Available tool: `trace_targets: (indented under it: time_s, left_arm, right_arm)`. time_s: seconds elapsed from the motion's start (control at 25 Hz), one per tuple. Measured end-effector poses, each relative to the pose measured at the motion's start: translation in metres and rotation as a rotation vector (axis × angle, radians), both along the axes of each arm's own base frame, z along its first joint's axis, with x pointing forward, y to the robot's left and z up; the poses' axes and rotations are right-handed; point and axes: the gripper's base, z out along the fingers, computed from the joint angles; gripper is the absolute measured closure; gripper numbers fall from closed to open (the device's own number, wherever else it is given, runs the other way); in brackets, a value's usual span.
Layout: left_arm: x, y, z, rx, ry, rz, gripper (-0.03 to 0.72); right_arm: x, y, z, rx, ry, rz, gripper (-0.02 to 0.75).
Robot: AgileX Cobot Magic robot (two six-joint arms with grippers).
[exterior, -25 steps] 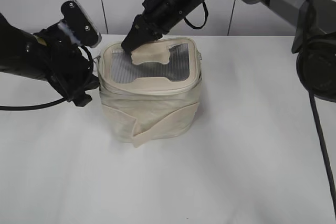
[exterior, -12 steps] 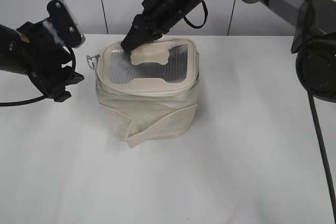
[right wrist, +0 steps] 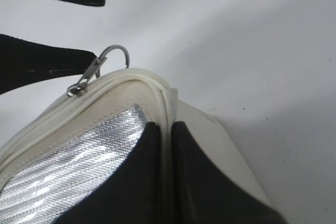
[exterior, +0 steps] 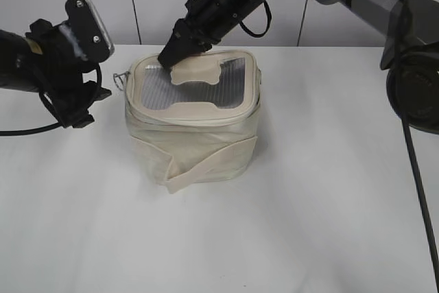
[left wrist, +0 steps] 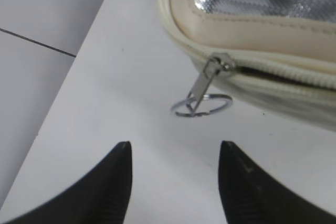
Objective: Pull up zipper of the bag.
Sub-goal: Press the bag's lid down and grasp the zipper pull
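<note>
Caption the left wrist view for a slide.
Open left gripper hangs short of the zipper's silver ring pull at the cream bag's rim, not touching it.

Spread end effector (left wrist: 173,182) near zipper (left wrist: 210,85) ring

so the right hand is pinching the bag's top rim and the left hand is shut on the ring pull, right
Not quite. The right hand does pinch the top rim of the bag, but the left hand is open and holds nothing. The left wrist view shows its fingers spread apart, short of the ring pull, which hangs free from the zipper.
</note>
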Motion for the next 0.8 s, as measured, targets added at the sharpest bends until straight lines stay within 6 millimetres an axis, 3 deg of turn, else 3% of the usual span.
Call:
trace_targets:
  time_s: [0.48, 0.64, 0.8]
  left_arm:
    - [0.002, 0.000, 0.002, -0.102, 0.150, 0.102, 0.354]
    - [0.002, 0.020, -0.002, -0.192, 0.311, 0.201, 0.378]
    - [0.003, 0.056, 0.003, -0.488, 0.472, 0.224, 0.391]
  right_arm:
    - [0.000, 0.000, 0.000, 0.000, -0.003, 0.003, 0.697]
    - [0.000, 0.000, 0.000, -0.001, -0.004, 0.003, 0.697]
    - [0.000, 0.000, 0.000, -0.001, -0.004, 0.003, 0.697]
